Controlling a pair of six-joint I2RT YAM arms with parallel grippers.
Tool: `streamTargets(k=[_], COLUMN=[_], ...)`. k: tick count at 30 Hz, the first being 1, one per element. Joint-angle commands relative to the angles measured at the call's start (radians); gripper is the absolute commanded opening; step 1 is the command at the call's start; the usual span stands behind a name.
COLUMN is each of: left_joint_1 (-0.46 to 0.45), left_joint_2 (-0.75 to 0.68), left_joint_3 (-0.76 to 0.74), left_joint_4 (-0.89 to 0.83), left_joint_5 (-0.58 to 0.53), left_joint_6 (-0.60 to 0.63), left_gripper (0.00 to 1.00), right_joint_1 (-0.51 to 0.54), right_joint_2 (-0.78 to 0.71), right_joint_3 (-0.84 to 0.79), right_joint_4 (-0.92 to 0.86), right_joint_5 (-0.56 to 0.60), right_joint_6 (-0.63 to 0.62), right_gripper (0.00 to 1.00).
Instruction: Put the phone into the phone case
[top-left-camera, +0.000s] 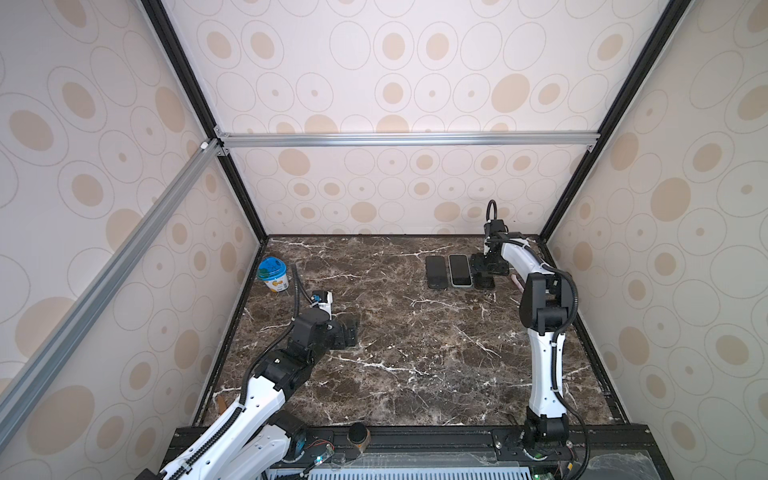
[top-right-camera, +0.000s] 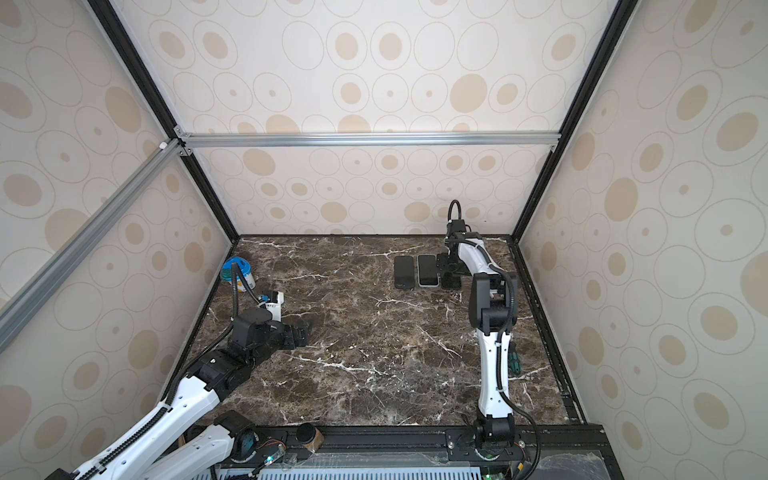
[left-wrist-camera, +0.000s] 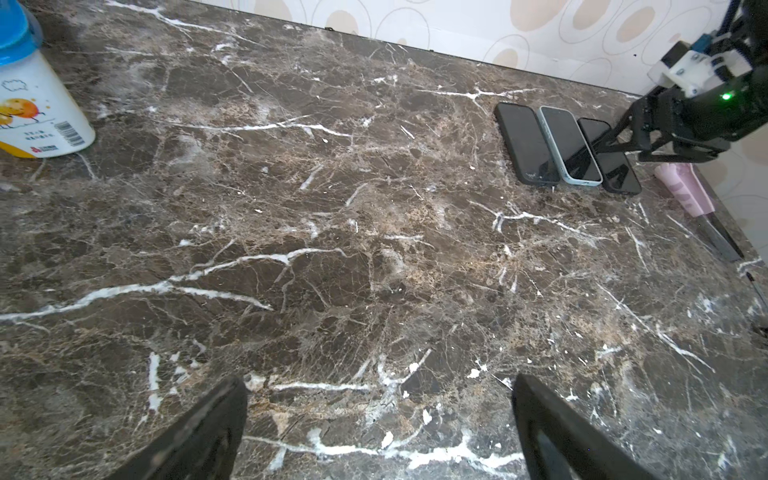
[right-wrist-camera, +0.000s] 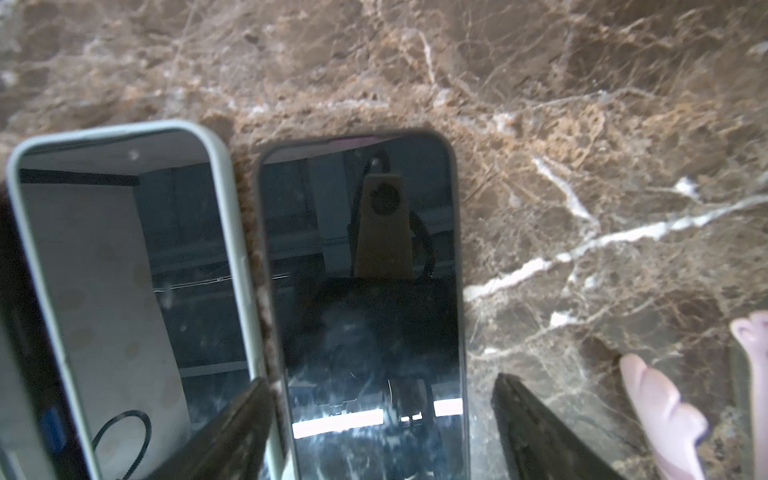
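Three flat slabs lie side by side at the back right of the marble table (top-left-camera: 415, 353). The rightmost is a dark phone (right-wrist-camera: 365, 270) with a glossy black face, also seen in a top view (top-left-camera: 485, 283). My right gripper (right-wrist-camera: 382, 415) hangs just over it, open. Its fingers (right-wrist-camera: 536, 432) straddle the phone's near end with a gap on the outer side. Beside it lies a pale blue phone case (right-wrist-camera: 232, 216) with a reflecting screen inside. A black slab (top-left-camera: 436, 272) lies furthest left. My left gripper (left-wrist-camera: 380, 386) is open above bare marble at the left.
A white bottle with a blue lid (top-left-camera: 273, 274) stands at the back left. A pink-handled tool (right-wrist-camera: 660, 407) lies just right of the phones, near the right wall. A green-handled screwdriver (top-right-camera: 514, 358) lies behind the right arm. A dark-topped cylinder (top-left-camera: 358, 434) sits at the front edge.
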Motion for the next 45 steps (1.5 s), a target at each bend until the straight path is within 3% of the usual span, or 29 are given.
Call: streamTargets(k=[1, 9, 14, 25, 28, 34, 43, 45], left_joint_1=[0.007, 0.036, 0.102, 0.235, 0.269, 0.342, 0.401, 0.404], left_joint_2=[0.03, 0.127, 0.192, 0.263, 0.279, 0.381, 0.504, 0.538], left_joint_3=[0.036, 0.038, -0.002, -0.269, -0.308, -0.316, -0.38, -0.371], left_joint_4=[0.033, 0.172, 0.314, 0.884, 1.026, 1.083, 1.351, 1.399], left_joint_5=[-0.082, -0.264, -0.36, -0.43, -0.428, -0.406, -0.308, -0.272], left_joint_6=[0.011, 0.056, 0.113, 0.26, 0.309, 0.344, 0.413, 0.418], left_gripper=[1.0, 1.0, 1.0, 1.0, 1.0, 1.0, 1.0, 1.0], right_joint_1=[-0.003, -0.003, -0.003, -0.003, -0.003, -0.003, -0.003, -0.003], right_joint_2=[-0.149, -0.426, -0.624, -0.952, -0.998, -1.023, -0.946, -0.946], right_joint_3=[-0.082, -0.381, -0.604, -1.079, -1.21, -1.412, -1.536, -1.518], right_joint_4=[0.051, 0.19, 0.307, 0.639, 0.773, 1.037, 1.298, 1.258], right_joint_5=[-0.025, -0.031, -0.01, 0.13, 0.129, 0.13, 0.107, 0.105], right_joint_6=[-0.04, -0.088, -0.097, -0.116, -0.125, -0.166, -0.177, -0.175], right_gripper=[0.89, 0.99, 0.99, 1.0, 0.99, 0.99, 1.0, 1.0])
